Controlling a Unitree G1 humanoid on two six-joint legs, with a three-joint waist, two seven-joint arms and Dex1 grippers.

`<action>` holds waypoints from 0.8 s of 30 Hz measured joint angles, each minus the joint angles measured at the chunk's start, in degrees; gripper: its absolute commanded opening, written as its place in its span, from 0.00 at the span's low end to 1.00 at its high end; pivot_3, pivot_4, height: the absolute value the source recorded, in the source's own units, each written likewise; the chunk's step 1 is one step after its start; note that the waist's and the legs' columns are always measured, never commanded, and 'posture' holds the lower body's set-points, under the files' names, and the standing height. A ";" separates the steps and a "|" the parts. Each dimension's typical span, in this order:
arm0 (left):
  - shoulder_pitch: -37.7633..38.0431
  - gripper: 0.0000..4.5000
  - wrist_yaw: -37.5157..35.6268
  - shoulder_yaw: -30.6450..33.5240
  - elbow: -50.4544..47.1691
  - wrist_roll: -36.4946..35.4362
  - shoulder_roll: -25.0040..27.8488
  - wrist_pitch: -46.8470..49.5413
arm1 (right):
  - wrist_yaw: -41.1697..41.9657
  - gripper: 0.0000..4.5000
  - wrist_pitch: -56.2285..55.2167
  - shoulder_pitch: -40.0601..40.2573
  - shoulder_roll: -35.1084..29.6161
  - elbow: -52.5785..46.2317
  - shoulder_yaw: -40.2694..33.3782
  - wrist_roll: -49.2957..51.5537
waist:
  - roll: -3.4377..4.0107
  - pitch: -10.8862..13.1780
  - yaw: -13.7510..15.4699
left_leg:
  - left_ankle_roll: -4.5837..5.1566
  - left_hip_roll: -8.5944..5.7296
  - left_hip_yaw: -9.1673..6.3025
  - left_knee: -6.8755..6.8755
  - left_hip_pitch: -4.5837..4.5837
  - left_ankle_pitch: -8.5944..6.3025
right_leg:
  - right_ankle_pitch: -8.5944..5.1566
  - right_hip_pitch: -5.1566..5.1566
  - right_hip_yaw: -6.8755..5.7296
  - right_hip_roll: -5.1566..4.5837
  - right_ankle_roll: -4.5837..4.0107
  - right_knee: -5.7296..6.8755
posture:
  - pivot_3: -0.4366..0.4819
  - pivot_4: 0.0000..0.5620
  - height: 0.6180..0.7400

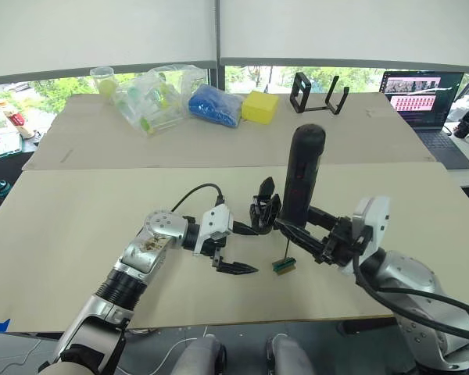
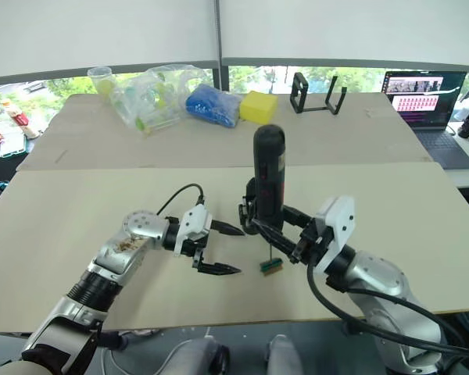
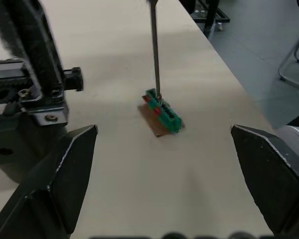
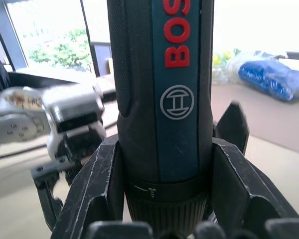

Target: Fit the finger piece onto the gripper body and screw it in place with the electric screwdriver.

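Observation:
My right gripper (image 1: 297, 226) is shut on the electric screwdriver (image 1: 303, 173), a black cylinder with red lettering (image 4: 178, 35), and holds it upright. Its thin bit (image 3: 154, 47) reaches down onto a tiny green-and-tan block (image 1: 284, 266) on the table. Just behind the screwdriver stands the gripper body (image 1: 263, 209), black with an upright pointed finger. To the left of the block my left gripper (image 1: 248, 250) is open, its jaws spread wide and nothing between them. The finger piece is in view.
On the rear table (image 1: 359, 141) are a black open-frame stand (image 1: 319, 94), a yellow block (image 1: 259, 107), a blue bag (image 1: 215, 105) and clear plastic bags (image 1: 152, 98). A laptop (image 1: 422, 98) sits at the far right. The table's front edge runs close below the grippers.

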 measured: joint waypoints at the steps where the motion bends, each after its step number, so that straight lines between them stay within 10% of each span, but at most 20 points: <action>1: 0.17 1.00 0.48 0.84 -0.31 -0.23 0.03 0.67 | -0.45 0.43 0.83 -1.05 -0.52 -0.63 -0.78 1.45 | 0.00 0.00 -0.03 | 0.00 0.01 0.00 0.00 0.00 0.00 | 0.00 -0.01 0.00 0.00 0.00 0.00 | 0.48 0.27 1.00; 12: 2.54 1.00 7.46 5.66 -0.79 -0.09 1.15 2.96 | -8.49 0.43 10.32 -17.11 -3.97 -1.23 -3.03 17.87 | 0.00 0.00 0.02 | 0.00 0.01 -0.02 -0.01 0.00 0.00 | 0.00 0.00 -0.04 -0.08 0.00 -0.03 | 0.48 0.27 1.00; 24: 0.70 1.00 10.28 5.08 4.42 2.79 -2.24 -0.56 | -7.31 0.43 11.90 -26.62 -2.88 6.73 4.21 14.48 | 0.00 0.00 -0.05 | 0.01 -0.01 0.00 -0.01 -0.07 0.00 | 0.01 -0.04 -0.05 -0.09 0.00 0.01 | 0.48 0.27 1.00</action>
